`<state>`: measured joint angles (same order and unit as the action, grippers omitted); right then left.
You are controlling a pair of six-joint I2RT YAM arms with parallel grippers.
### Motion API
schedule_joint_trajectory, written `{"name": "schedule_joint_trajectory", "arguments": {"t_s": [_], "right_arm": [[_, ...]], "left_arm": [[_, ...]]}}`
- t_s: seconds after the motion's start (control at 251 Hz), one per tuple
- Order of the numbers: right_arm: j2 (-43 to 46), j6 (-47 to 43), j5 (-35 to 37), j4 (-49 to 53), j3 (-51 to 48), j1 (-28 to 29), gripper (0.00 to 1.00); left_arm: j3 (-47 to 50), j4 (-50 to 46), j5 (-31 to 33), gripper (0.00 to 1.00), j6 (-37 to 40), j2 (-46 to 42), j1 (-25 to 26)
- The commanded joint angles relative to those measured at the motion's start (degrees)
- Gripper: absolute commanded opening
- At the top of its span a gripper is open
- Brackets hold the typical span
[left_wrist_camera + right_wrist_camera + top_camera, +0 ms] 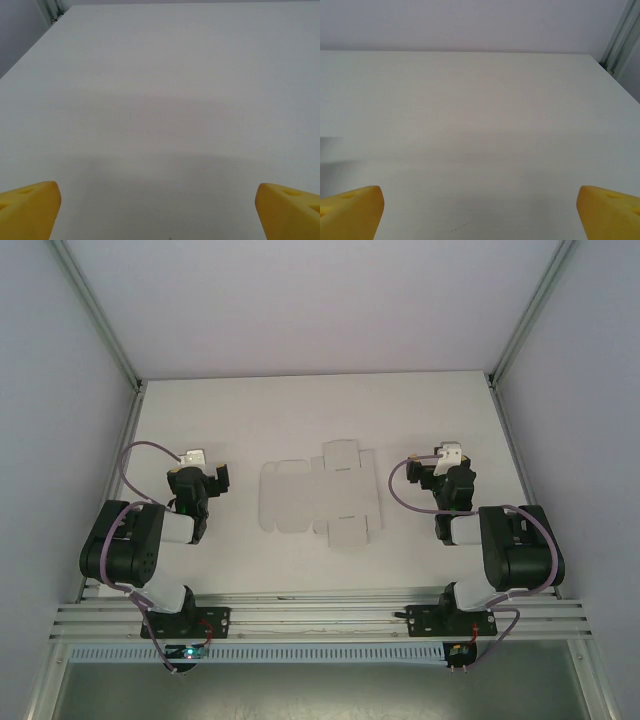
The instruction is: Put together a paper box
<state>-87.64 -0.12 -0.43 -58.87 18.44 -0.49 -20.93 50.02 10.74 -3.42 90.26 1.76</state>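
"Looking down from above first: where does the paper box (320, 496) lie?"

"Flat on the white surface (300, 410), unfolded. It's a die-cut sheet of thin white card with creased panels and small flaps on its far and near edges. It sits to the right of the left claw (203, 478) and to the left of the right claw (443, 470), apart from both. Its long axis runs across, from one claw toward the other. Neither looks clearly nearer."

"So whichever goes for it must travel sideways, inward?"

"That's my judgement, yes. And thin card lying flush should give little edge to catch."

"The left wrist view?"

"The left claw (159, 212) stands wide. Its yellow fingers (30, 209) sit at the two lower corners, with smooth matte surface ahead and nothing held between the tips."

"And the right wrist?"

"Much the same. The right claw (480, 214) is spread wide, its yellow wedge-shaped fingers (351, 211) far apart and holding nothing, with plain surface running ahead to the back wall."
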Motion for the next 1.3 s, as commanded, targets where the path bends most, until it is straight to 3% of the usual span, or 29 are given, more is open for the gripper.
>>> {"name": "schedule_joint_trajectory", "arguments": {"t_s": [0.0, 1.205, 1.297], "right_arm": [[0.64, 0.91, 0.78, -0.71, 0.28, 0.49, 0.98], [0.78, 1.06, 0.43, -0.72, 0.49, 0.31, 0.98], [4.11, 1.28, 1.41, 6.27, 2.89, 0.44, 0.98]], "left_arm": [[-0.65, 2.65, 0.29, 1.00, -0.39, -0.72, -0.60], [-1.23, 2.11, -1.51, 1.00, 0.20, -0.78, -0.63], [-3.21, -4.68, -0.40, 1.00, 0.03, -4.28, -0.54]]}}
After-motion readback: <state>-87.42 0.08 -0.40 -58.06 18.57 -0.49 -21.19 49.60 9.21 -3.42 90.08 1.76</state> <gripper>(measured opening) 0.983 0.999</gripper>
